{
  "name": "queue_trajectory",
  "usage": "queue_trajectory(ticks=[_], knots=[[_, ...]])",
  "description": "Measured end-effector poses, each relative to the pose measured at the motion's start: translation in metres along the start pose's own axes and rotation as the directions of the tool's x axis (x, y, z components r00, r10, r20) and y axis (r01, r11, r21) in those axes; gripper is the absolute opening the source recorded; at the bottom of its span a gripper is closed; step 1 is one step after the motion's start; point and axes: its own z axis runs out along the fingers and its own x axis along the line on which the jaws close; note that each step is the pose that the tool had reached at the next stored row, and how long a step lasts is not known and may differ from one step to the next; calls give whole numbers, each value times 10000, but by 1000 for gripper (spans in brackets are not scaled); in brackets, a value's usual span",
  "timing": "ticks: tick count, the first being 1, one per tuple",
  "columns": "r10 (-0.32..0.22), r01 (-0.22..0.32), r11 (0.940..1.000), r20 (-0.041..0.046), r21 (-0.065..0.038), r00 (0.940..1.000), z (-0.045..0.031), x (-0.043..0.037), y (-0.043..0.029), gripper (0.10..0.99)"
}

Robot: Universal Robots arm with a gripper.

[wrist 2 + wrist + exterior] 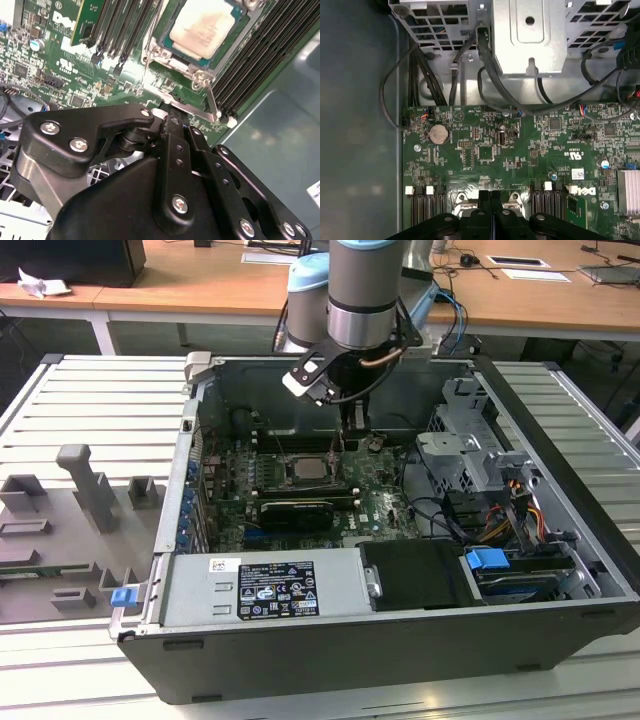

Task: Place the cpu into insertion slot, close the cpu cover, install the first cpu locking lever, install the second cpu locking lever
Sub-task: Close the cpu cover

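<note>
Beside the cpu (202, 27), closed claw (171, 111)

pale silvery cpu (202, 27), green motherboard (520, 150), black pincer (490, 196), dark case (400, 660)

shut tight by the socket's edge
shows the black gripper (176, 116) with fingers pressed together, tips just beside a thin metal lever (214, 102); beyond, the cpu (202, 27) lying flat, framed by the silvery cpu cover (172, 59), black memory slots (120, 25) alongside on the green motherboard (75, 65).
</note>
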Motion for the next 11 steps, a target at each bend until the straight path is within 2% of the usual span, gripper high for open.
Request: queue_trajectory(ticks=[6,9,11], knots=[[0,0,10000,1,0,10000,-7,-2,-101,106],[0,0,10000,1,0,10000,-13,-4,-187,106],[0,0,10000,-1,-1,10000,-10,-5,-213,106]])
